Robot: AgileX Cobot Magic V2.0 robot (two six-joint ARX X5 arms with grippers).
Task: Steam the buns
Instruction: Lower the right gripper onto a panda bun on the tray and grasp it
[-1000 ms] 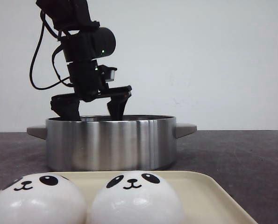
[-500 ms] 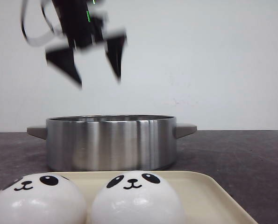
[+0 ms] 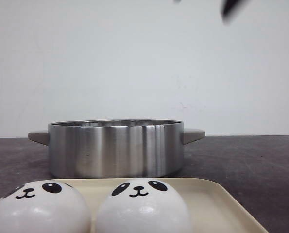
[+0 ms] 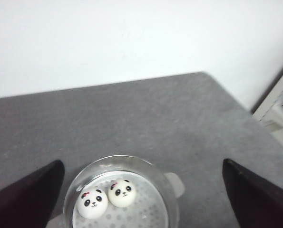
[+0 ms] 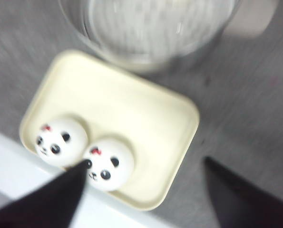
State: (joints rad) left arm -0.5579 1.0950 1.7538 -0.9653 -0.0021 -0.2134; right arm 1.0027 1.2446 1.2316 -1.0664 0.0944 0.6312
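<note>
Two white panda buns [image 3: 37, 206] [image 3: 142, 206] lie side by side on a cream tray [image 3: 217, 204] at the near edge, in front of a steel pot [image 3: 115, 148]. The left wrist view shows two more buns [image 4: 92, 203] [image 4: 121, 192] inside the pot [image 4: 156, 176] on a perforated plate. My left gripper [image 4: 142, 162] is open, empty and high above the pot. My right gripper [image 5: 147, 161] is open and empty, high above the tray [image 5: 146, 118] and its two buns [image 5: 60, 140] [image 5: 110, 161]. In the front view only a blurred dark fingertip [image 3: 229, 10] shows at the top edge.
The pot has a grey handle on each side [image 3: 193, 135]. The dark grey table [image 3: 251, 165] meets a white wall behind. A pale shelf [image 4: 279, 104] stands beyond the table's corner. A white surface [image 5: 17, 190] borders the tray's near side.
My left gripper rose open out of the pot and left the front view at the top. A blurred dark fingertip has come in at the top right.
</note>
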